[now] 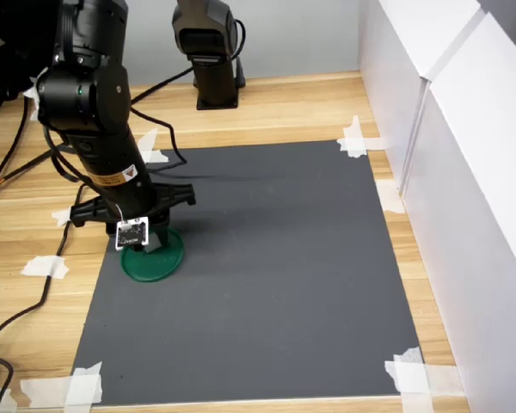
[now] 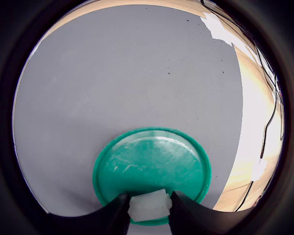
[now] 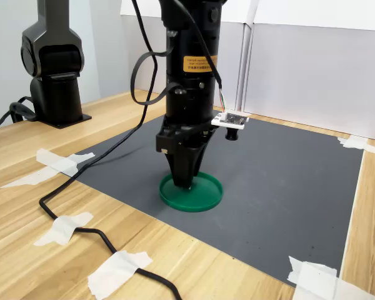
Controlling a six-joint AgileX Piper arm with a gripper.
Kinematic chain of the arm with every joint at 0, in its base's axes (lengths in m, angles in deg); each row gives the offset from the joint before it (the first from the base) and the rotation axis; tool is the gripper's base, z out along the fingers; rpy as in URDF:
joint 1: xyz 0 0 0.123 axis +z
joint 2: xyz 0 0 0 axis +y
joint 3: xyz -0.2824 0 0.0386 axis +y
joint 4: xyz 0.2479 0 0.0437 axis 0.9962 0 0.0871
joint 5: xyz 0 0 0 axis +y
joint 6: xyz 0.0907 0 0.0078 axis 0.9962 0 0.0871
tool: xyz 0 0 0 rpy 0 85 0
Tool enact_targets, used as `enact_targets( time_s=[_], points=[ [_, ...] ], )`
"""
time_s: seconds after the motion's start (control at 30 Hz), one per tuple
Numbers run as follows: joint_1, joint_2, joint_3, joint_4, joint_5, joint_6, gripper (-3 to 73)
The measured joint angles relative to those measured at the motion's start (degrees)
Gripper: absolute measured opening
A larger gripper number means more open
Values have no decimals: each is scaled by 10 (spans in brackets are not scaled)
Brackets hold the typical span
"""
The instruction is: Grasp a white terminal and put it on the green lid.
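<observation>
The green lid (image 1: pixel 155 265) (image 2: pixel 152 169) (image 3: pixel 203 195) lies flat on the dark mat, near the first exterior view's left edge of the mat. My gripper (image 2: pixel 148 208) (image 3: pixel 183 183) (image 1: pixel 151 244) points straight down onto the lid's rim area. In the wrist view the white terminal (image 2: pixel 148 206) sits between the two dark fingers, which are shut on it, right over the lid's edge. In the second exterior view the terminal is hidden by the fingers.
The dark grey mat (image 1: pixel 275 275) is taped to a wooden table with white tape pieces (image 1: pixel 45 267) at its corners. A second black arm base (image 1: pixel 213 52) stands at the back. White panels (image 1: pixel 464 172) wall the first exterior view's right side. A black cable (image 3: pixel 81 219) runs along the table.
</observation>
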Motion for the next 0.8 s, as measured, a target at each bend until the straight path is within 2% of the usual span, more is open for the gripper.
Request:
enact_targets(
  time_s=[0.27,0.57,0.67,0.8],
  points=[
    [0,0,0,-3,-13,-11,316],
    [0,0,0,-3,-21,-10,526],
    [0,0,0,-3,-19,-5,562],
    [-1,-12,1,-2,-24,8,571]
  ],
)
